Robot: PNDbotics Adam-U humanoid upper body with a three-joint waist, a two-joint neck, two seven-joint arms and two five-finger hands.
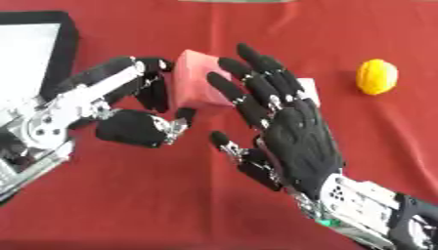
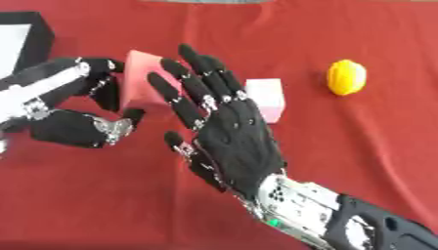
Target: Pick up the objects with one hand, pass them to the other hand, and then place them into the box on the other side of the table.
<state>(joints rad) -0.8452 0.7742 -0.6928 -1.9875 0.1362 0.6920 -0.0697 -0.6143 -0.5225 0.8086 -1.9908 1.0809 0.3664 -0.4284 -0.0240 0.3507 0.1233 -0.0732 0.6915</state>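
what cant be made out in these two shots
- Pink block: its right side is hidden by the right hand in both views; whether those straight fingers touch it is unclear. The left hand curls round it.
- Pale pink box: mostly covered by the right hand in the left eye view.
- Black-rimmed box: cut off by the left edge.
- Yellow object: too blurred to identify.
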